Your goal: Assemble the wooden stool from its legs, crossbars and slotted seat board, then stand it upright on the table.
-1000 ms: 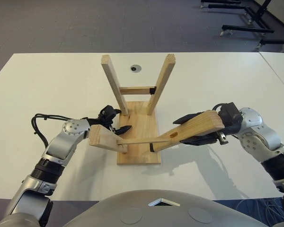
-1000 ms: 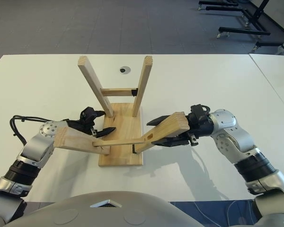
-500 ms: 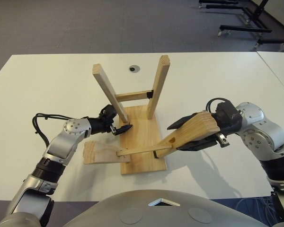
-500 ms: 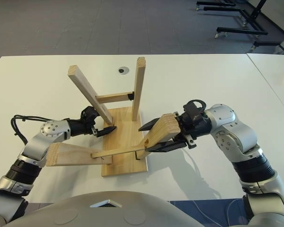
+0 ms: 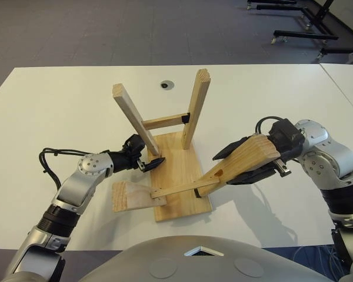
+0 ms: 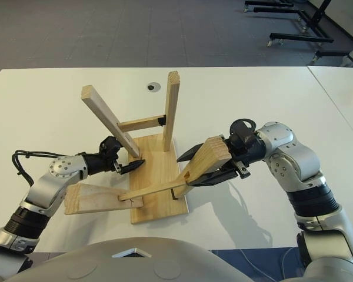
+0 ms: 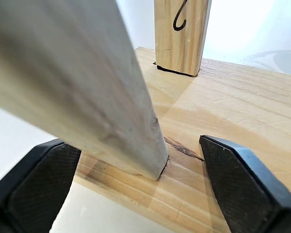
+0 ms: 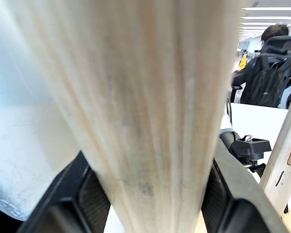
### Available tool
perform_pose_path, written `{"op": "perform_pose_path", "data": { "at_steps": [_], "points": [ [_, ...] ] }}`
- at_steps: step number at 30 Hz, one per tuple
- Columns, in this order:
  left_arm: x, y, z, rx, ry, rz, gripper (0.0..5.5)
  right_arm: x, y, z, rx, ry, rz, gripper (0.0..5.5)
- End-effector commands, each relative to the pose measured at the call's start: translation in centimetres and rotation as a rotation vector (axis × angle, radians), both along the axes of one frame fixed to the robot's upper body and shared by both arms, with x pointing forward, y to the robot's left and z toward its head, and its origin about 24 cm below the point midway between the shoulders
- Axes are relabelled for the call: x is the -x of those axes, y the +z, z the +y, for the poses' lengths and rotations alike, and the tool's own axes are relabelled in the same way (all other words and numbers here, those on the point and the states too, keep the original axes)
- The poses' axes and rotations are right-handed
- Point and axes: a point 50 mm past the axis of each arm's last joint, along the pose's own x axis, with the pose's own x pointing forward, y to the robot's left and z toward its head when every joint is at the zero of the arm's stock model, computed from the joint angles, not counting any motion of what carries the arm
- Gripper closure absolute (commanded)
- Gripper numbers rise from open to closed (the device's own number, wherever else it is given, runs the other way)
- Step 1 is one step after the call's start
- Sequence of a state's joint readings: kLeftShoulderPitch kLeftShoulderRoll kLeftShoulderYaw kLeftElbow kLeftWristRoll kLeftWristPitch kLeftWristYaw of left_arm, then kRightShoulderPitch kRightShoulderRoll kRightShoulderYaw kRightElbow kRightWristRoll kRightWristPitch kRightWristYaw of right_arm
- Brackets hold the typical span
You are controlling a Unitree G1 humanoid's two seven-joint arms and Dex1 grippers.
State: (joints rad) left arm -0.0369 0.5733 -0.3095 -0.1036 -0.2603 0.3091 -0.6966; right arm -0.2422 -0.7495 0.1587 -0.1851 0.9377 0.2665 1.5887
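The slotted seat board (image 5: 177, 163) lies flat on the white table (image 5: 59, 106). Two legs (image 5: 133, 117) (image 5: 195, 108), joined by a crossbar (image 5: 163, 121), stand in its far slots, leaning apart. My left gripper (image 5: 150, 161) is open, its fingers (image 7: 36, 179) on either side of the left standing leg's foot (image 7: 136, 145) without touching it. My right gripper (image 5: 226, 167) is shut on one leg (image 5: 247, 157) of the second pair and holds it tilted over the board. That pair's crossbar (image 5: 176, 189) runs down to its other leg (image 5: 132, 197), which stands at the board's near left corner.
A round cable hole (image 5: 166, 85) sits in the table behind the stool. A second table (image 5: 348, 76) adjoins on the right. Metal frames (image 5: 303, 32) stand on the floor beyond. Bare table spreads to the far left and right of the board.
The second pair's left leg turned with the board. The board and its standing legs turned, near end swinging right. My left gripper stayed by the standing leg's foot.
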Motion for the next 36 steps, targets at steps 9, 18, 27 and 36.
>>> {"op": "perform_pose_path", "data": {
  "at_steps": [9,18,27,36],
  "points": [
    [1.9,-4.3,3.1,-0.224,0.025,0.234,1.18,1.2,0.6,2.5,-0.042,0.055,-0.094,3.38],
    [1.9,-4.3,3.4,-0.226,0.03,0.236,1.18,-0.4,0.3,4.0,-0.096,-0.206,-0.161,3.38],
    [1.8,-4.3,3.9,-0.241,0.043,0.232,1.18,0.6,-0.2,3.5,-0.097,-0.22,-0.164,3.38],
    [2.6,-5.0,3.5,-0.245,0.055,0.246,1.18,1.1,-0.5,3.5,-0.09,-0.221,-0.185,3.38]
  ]
}}
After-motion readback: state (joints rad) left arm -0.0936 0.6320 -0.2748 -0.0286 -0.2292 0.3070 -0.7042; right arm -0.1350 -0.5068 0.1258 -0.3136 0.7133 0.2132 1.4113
